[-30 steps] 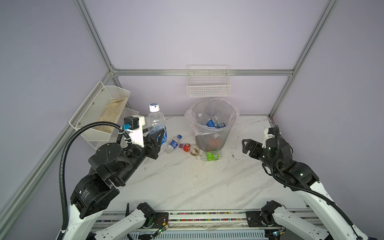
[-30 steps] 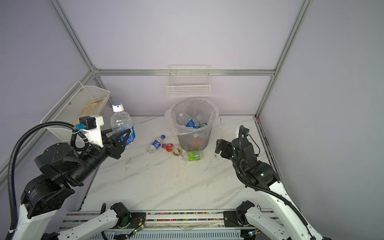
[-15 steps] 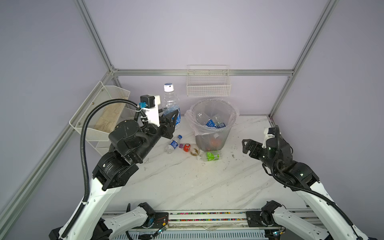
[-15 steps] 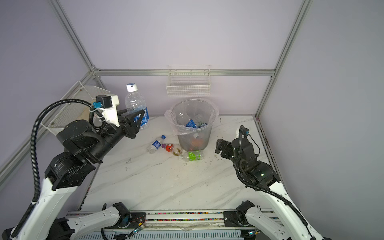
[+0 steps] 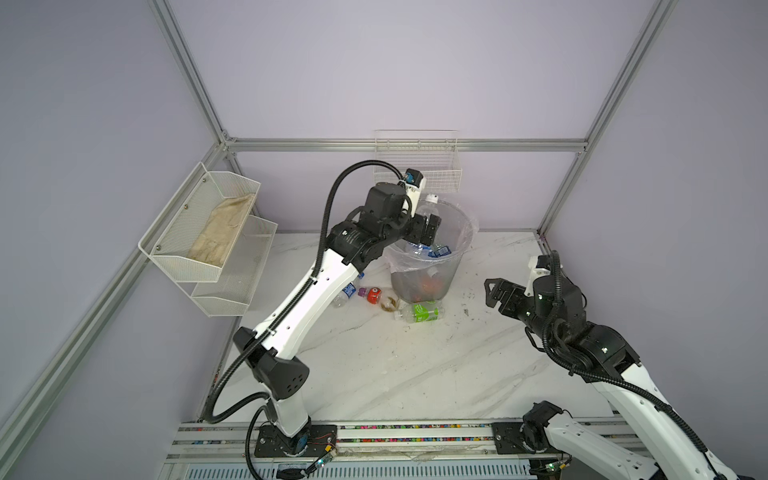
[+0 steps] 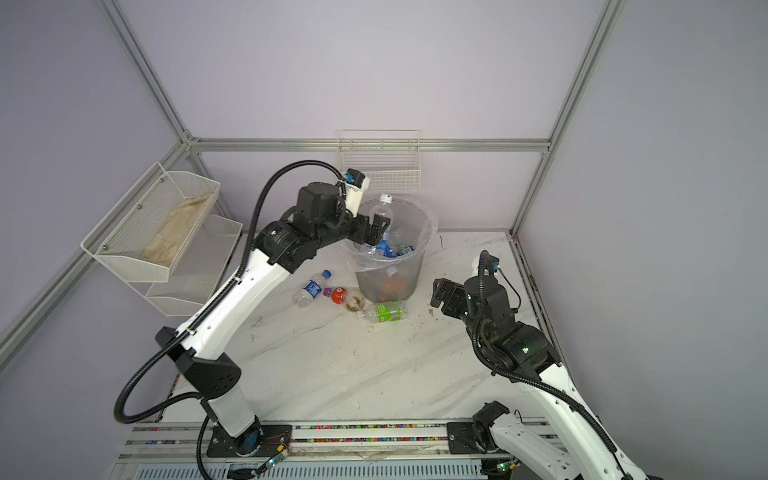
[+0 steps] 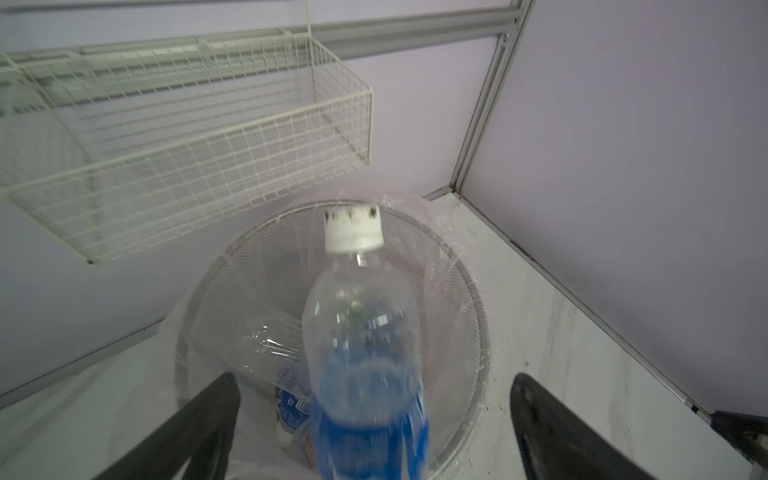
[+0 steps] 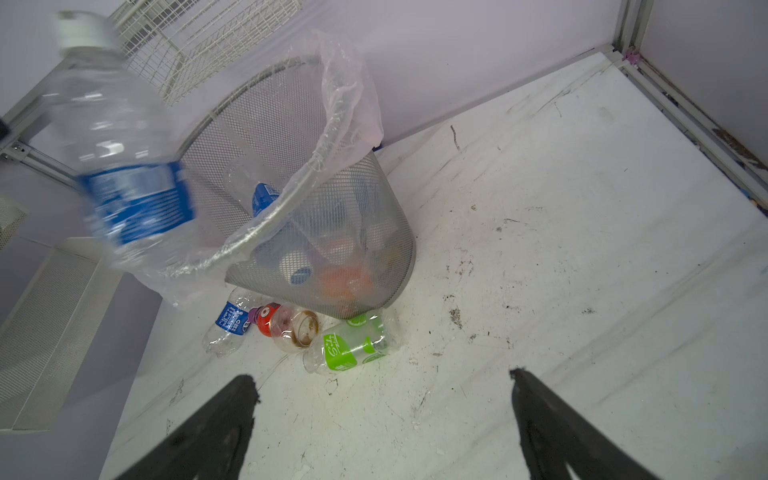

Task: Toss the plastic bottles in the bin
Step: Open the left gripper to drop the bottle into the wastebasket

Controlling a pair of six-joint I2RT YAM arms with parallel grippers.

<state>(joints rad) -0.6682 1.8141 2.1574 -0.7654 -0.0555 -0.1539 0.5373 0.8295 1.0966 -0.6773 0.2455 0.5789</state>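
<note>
White marble table [image 5: 415,374] carries everything. The bin [image 5: 440,274], grey mesh with a clear liner, stands at the back centre, below the wire basket [image 5: 417,166] on the back wall. It already holds several bottles [image 5: 436,250], with blue labels visible. The left gripper [image 5: 427,230] is over the bin's mouth, jaws wide. The big bottle [image 7: 361,332], white cap and blue label, sits upright between the fingers [image 7: 208,415], motion-blurred, with a clear gap on both sides, so no grip. The right gripper [image 5: 490,294] hangs over the table to the right of the bin, jaws wide, nothing in it. Three bottles lie on the table at the bin's front foot: the blue-label bottle [image 6: 309,289], red-label bottle [image 6: 338,294] and green-label bottle [image 6: 382,311].
</note>
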